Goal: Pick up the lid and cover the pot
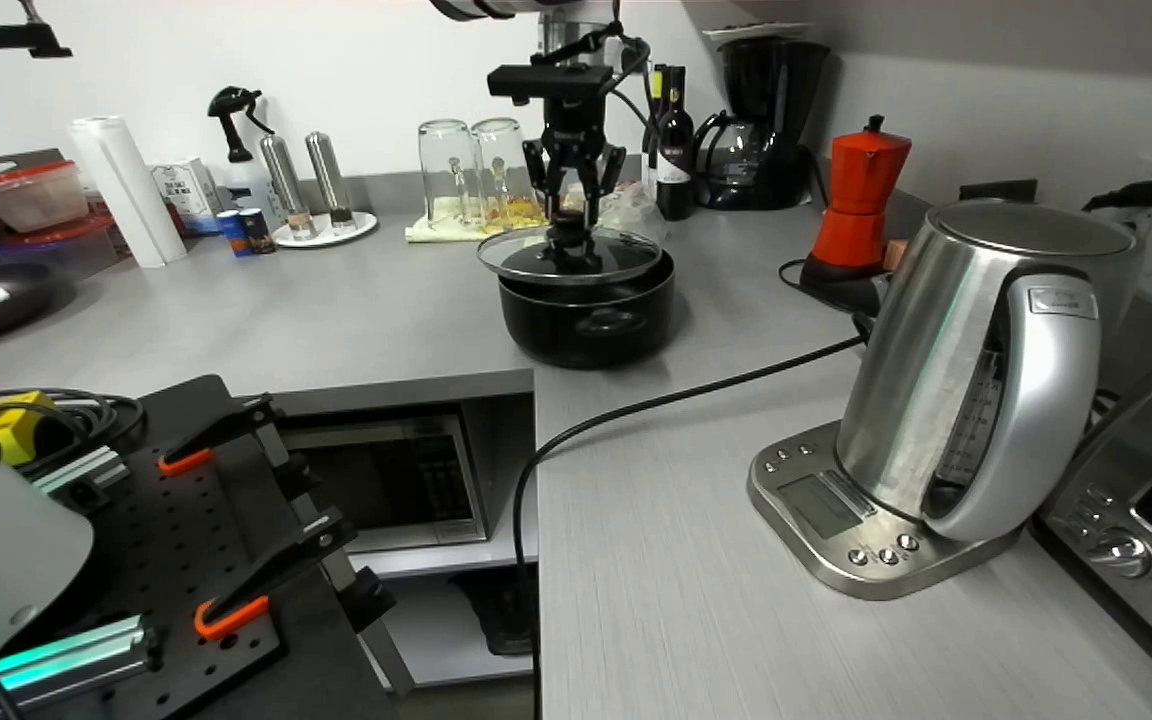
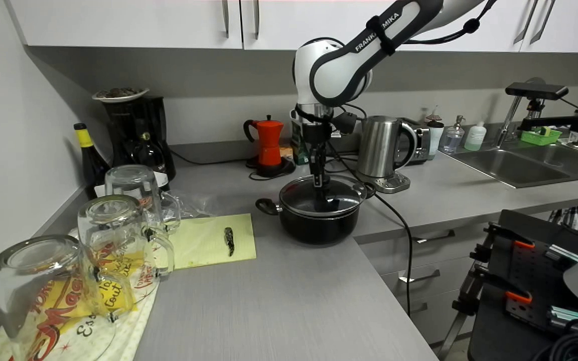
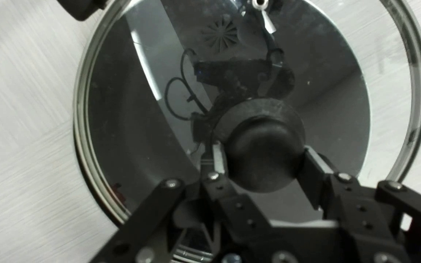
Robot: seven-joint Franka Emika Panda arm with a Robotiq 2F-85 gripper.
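In an exterior view, your gripper (image 1: 572, 214) holds the glass lid (image 1: 531, 260) over the black pot (image 1: 584, 328), off-centre, with part of the pot uncovered. In an exterior view, the pot stands on the gray table (image 2: 249, 301), the steel kettle (image 2: 377, 150) behind it. In the wrist view, your fingers (image 3: 311, 179) clasp the knob (image 3: 263, 157) from both sides — the lid overhangs the pot at right; whether the two touch, you cannot tell.
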